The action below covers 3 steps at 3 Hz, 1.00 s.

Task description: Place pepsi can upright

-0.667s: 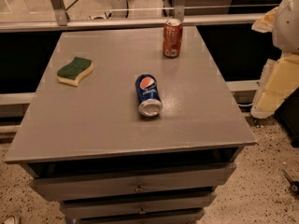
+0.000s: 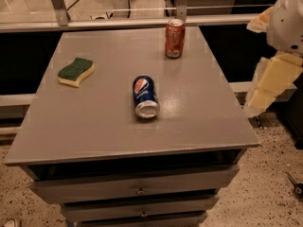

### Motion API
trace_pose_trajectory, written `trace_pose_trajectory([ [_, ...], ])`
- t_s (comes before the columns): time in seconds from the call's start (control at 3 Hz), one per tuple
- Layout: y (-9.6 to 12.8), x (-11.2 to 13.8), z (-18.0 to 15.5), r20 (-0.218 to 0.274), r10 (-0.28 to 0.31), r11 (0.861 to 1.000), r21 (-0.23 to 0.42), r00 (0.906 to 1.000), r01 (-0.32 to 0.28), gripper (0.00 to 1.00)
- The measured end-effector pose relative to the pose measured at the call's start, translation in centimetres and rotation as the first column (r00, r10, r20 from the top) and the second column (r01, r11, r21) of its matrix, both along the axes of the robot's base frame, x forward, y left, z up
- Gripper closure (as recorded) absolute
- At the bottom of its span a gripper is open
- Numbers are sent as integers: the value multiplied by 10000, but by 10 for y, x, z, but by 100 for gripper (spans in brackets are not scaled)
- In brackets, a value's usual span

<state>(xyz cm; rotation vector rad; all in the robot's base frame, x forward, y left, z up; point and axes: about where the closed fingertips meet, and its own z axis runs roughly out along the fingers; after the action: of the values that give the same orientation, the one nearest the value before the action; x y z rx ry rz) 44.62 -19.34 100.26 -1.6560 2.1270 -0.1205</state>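
The pepsi can (image 2: 145, 96) is blue with the round logo. It lies on its side near the middle of the grey table (image 2: 94, 117), its silver end toward the front edge. My gripper (image 2: 271, 82) is a cream-coloured part hanging off the table's right edge. It is beyond the table, well to the right of the can, and holds nothing that I can see.
A red-orange soda can (image 2: 174, 38) stands upright at the back of the table. A green and yellow sponge (image 2: 75, 71) lies at the left. Drawers (image 2: 137, 188) sit under the tabletop. A rail (image 2: 123, 22) runs behind the table.
The gripper has shifted slightly left, toward the table's right edge. The pepsi can has also moved slightly left. The red-orange can and the sponge have not moved.
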Motion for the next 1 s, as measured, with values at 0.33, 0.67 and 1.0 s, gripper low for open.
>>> trace_pose_trajectory([
  [0.33, 39, 38, -20, -107, 30, 9978, 666, 9999, -23, 0],
  [0.67, 84, 84, -45, -726, -608, 9900, 1231, 9955, 694, 0],
  [1.0, 123, 122, -71, -1675, -1448, 9748, 1446, 9752, 1696, 0],
])
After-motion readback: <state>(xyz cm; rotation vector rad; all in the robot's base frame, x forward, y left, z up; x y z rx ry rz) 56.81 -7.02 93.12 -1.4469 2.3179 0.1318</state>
